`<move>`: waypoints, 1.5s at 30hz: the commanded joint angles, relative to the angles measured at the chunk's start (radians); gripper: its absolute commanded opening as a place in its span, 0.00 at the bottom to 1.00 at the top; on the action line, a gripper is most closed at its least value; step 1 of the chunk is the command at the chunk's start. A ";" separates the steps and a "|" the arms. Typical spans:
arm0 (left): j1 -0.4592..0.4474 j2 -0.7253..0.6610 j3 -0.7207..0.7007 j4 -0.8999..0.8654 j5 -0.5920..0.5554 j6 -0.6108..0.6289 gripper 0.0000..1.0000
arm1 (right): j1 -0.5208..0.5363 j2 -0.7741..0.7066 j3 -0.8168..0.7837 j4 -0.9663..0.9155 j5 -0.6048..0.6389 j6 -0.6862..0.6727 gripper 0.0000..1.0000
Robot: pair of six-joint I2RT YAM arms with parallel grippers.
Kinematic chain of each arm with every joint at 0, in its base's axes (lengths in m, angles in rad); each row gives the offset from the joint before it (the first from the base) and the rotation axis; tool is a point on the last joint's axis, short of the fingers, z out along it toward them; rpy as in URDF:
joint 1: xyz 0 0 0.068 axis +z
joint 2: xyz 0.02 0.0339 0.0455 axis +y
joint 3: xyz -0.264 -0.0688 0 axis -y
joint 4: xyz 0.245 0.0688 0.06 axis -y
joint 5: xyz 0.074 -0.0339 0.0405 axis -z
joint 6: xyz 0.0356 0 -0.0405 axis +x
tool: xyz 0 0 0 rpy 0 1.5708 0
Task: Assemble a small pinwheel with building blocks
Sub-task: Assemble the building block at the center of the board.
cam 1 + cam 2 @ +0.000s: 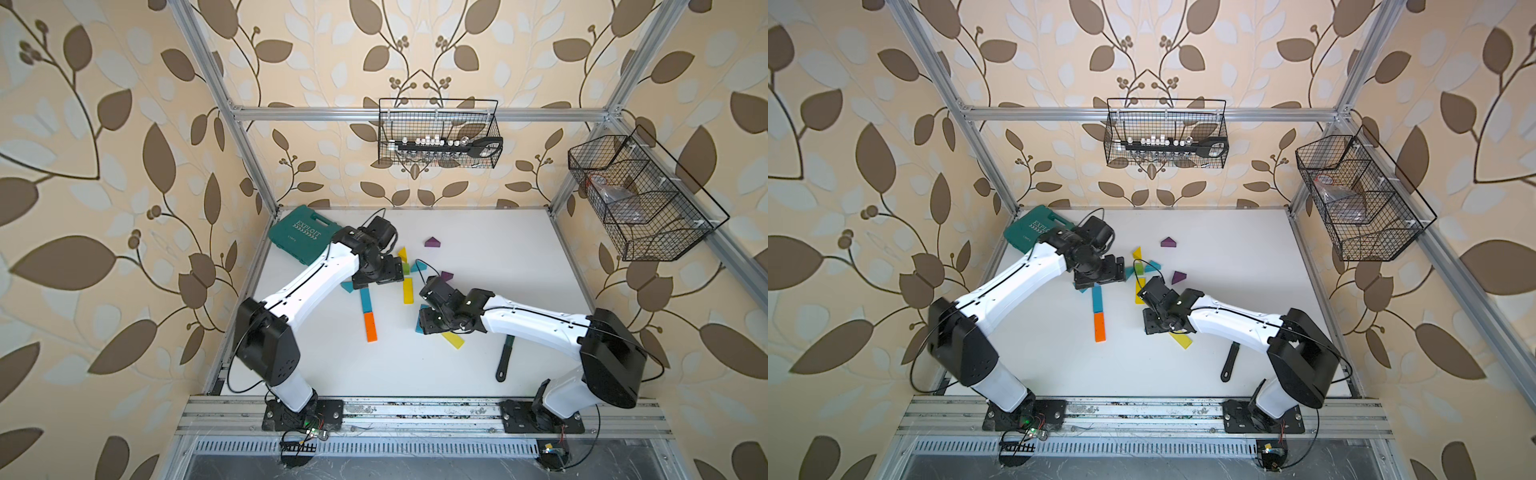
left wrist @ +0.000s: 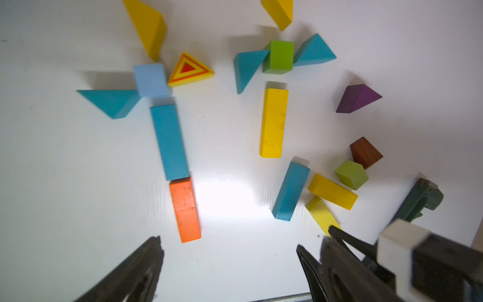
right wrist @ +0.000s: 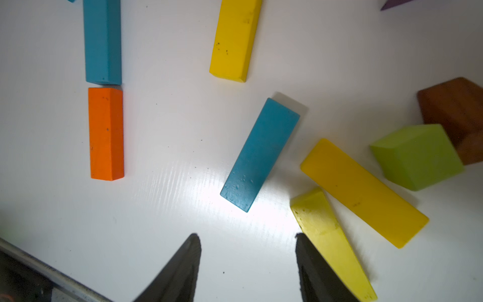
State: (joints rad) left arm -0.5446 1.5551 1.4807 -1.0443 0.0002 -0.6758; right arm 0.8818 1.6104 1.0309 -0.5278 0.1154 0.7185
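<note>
Back basket: a wire basket [image 1: 386, 137] hangs on the rear rail and holds a black rack of small metal bits [image 1: 428, 143].
Side basket: a second, divided wire basket [image 1: 681, 232] hangs at the right, with a clear plastic bag [image 1: 611, 193] in one of its sections.
Case: a teal case [image 1: 301, 237] lies shut at the back left corner of the white table [image 1: 478, 257].
Left gripper: the left gripper [image 2: 227, 243] has its fingers spread wide and nothing between them.
Blocks by the left gripper: the orange bar [image 2: 185, 209] lies nearest the gap. It stands end to end with a teal bar [image 2: 170, 141] that runs up to a pale blue cube [image 2: 151, 79]. A teal wedge [image 2: 112, 102], a striped triangle [image 2: 189, 69] and a yellow wedge [image 2: 149, 26] sit around that cube (a pinwheel shape, part made).
Second cluster: a green cube [image 2: 278, 56] sits between two more teal wedges above a yellow bar [image 2: 273, 123], with a purple wedge [image 2: 356, 98] off to one side.
Right gripper: the right gripper [image 3: 246, 235] is about half open and holds nothing.
Blocks by the right gripper: a loose teal bar [image 3: 260, 154] lies just ahead of the gap. A pale yellow wedge [image 3: 326, 235] lies against one finger's side, though whether they touch I cannot tell. A second yellow bar [image 3: 363, 192], a lime cube [image 3: 418, 155] and a brown block [image 3: 454, 109] lie just beyond.
Wrench: a dark wrench [image 1: 505, 359] lies apart, near the right arm.
</note>
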 commanded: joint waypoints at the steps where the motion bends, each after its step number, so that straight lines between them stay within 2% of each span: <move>1: 0.086 -0.104 -0.050 -0.086 -0.048 0.063 0.99 | 0.001 0.068 0.040 -0.008 0.050 0.048 0.59; 5: 0.144 -0.228 -0.082 -0.132 -0.105 0.133 0.99 | 0.001 0.134 0.072 -0.001 0.046 0.055 0.59; 10: 0.186 -0.284 -0.124 -0.146 -0.166 0.180 0.99 | 0.002 0.206 0.133 -0.037 0.075 0.052 0.59; 16: 0.218 -0.272 -0.200 -0.110 -0.169 0.207 0.99 | 0.001 0.264 0.184 -0.091 0.117 0.047 0.57; 30: 0.286 -0.279 -0.283 -0.059 -0.101 0.240 0.99 | 0.010 0.287 0.193 -0.086 0.081 0.075 0.33; 45: 0.320 -0.274 -0.300 -0.053 -0.064 0.255 0.99 | 0.031 0.373 0.285 -0.104 0.069 0.120 0.31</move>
State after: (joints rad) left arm -0.2405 1.2922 1.1900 -1.0981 -0.0860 -0.4423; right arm 0.9142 1.9469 1.2877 -0.6106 0.1833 0.8196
